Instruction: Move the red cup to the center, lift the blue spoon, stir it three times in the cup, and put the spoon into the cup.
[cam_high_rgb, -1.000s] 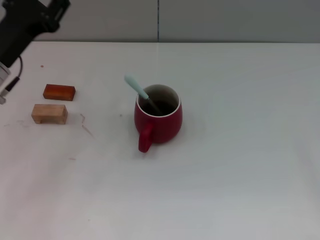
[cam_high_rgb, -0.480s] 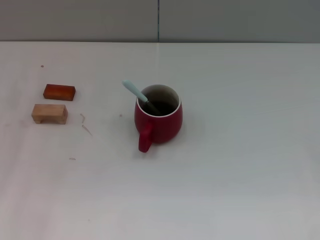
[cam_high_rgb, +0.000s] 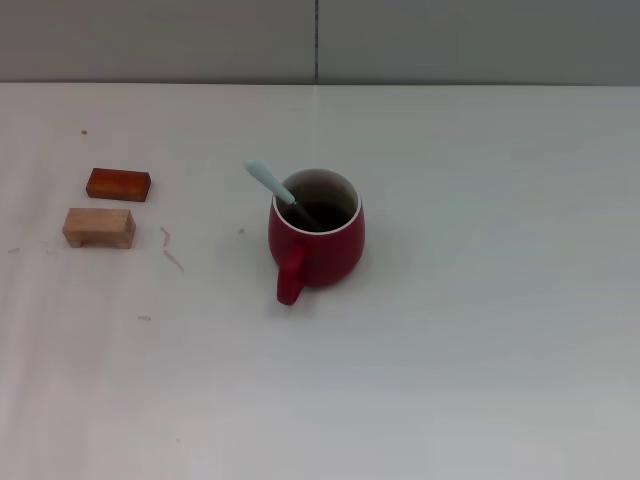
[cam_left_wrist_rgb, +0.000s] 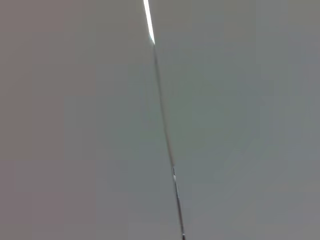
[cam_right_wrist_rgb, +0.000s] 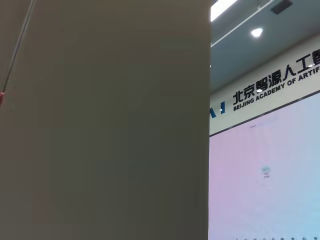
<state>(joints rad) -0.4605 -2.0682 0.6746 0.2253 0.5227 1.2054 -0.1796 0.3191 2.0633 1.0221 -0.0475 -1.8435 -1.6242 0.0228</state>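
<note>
Inspecting: my work surface from the head view; neither of my grippers appears in any view, so I cannot tell their state.
Cup: the rounded dark-red ceramic mug stands upright near the table's middle, handle toward me.
Spoon: the slim spoon with the pale-blue handle rests inside the mug, bowl down, long axis leaning up and away over the rim toward my left.
Nearer arm: cannot be judged.
Task status: in my judgement complete; no further grasp looks needed.
Surface: white tabletop; a reddish-brown block and a pale wooden block lie close together to my left.
Room: grey wall panels behind; both wrist views face away from the table.
</note>
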